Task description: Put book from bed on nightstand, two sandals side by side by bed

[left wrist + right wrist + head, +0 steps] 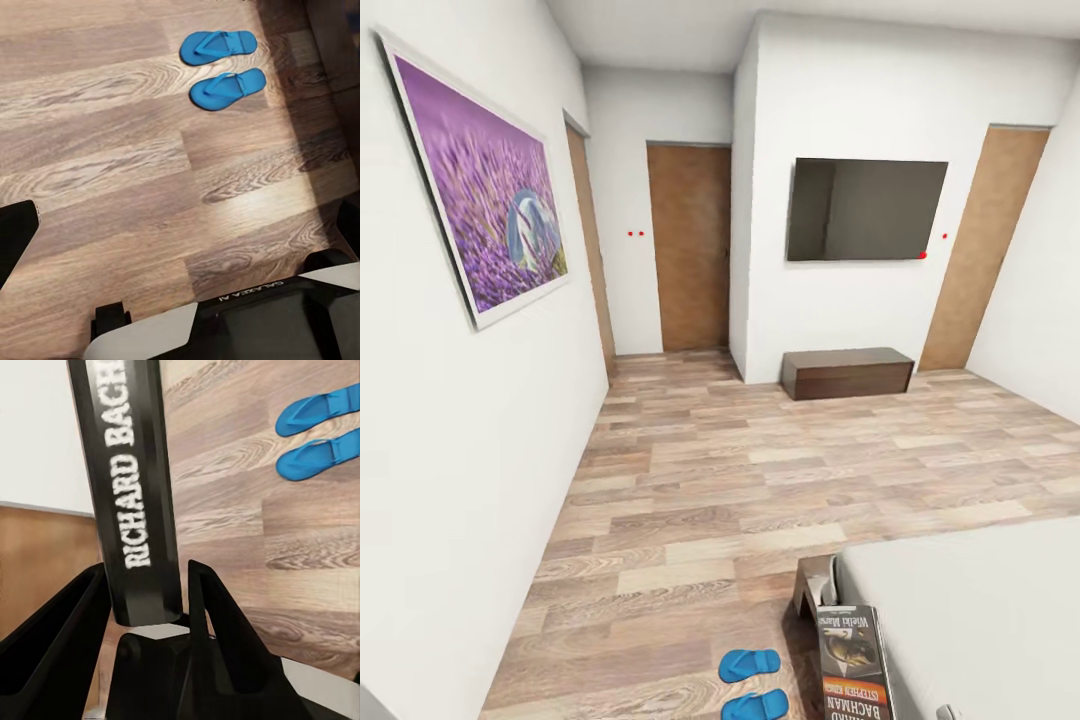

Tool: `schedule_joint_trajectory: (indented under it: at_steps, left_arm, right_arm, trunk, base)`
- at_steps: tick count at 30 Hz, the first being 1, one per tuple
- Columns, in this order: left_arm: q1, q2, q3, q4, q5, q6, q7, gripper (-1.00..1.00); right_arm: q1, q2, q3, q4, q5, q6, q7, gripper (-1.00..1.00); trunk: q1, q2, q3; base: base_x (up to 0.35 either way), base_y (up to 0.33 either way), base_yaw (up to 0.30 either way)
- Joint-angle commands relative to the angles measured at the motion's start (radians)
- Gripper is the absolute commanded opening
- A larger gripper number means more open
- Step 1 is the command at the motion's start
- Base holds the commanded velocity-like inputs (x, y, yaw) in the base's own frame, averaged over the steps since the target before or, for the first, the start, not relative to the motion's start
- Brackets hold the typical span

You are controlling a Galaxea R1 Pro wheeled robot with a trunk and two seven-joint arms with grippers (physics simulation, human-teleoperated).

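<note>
1. Lavender picture [480, 190] hangs on the white wall at the head view's left; two wooden doors [689, 245] stand beyond it, the nearer one seen edge-on.
2. Plank floor [760, 470] runs through the middle, with two blue sandals [750, 664] lying side by side near the bottom edge, the nearer one partly cut off. The left wrist view shows the same pair [218, 46] close together on the boards; I cannot tell how the left gripper's fingers stand.
3. Book [853, 665], lettering upside down, is held above the bed's corner, its lower end cut off. In the right wrist view its spine [135, 487] reads "RICHARD BACH…", and the right gripper [146, 607] is clamped on its lower end.
4. Pale bed [980, 620] fills the lower right, mostly out of frame.
5. Dark television [865, 208] hangs above a low brown bench [847, 372]; a third door [982, 250] is at right.
</note>
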Motion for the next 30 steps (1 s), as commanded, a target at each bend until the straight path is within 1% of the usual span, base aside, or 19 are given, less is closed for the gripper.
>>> schedule_joint_trajectory:
  at_steps: [1,20,30]
  left_arm:
    - [-0.001,0.000,0.007,0.001,-0.007,-0.004,-0.003,1.00]
    - [-0.002,0.000,0.006,0.001,-0.007,-0.004,-0.003,1.00]
    - [-0.001,-0.005,0.006,0.001,-0.007,-0.004,-0.003,1.00]
  right_arm:
    - [-0.001,-0.001,0.003,-0.001,-0.013,0.010,0.001,-1.00]
    - [-0.001,-0.001,0.003,-0.003,-0.013,0.010,0.001,-1.00]
    - [-0.001,-0.001,0.003,-0.002,-0.013,0.010,0.001,-1.00]
  trunk:
    - [0.000,-0.001,-0.002]
    - [0.000,-0.001,-0.002]
    - [0.000,-0.001,-0.002]
  base:
    - [0.000,0.000,0.282]
    - [0.000,0.000,0.282]
    - [0.000,0.000,0.281]
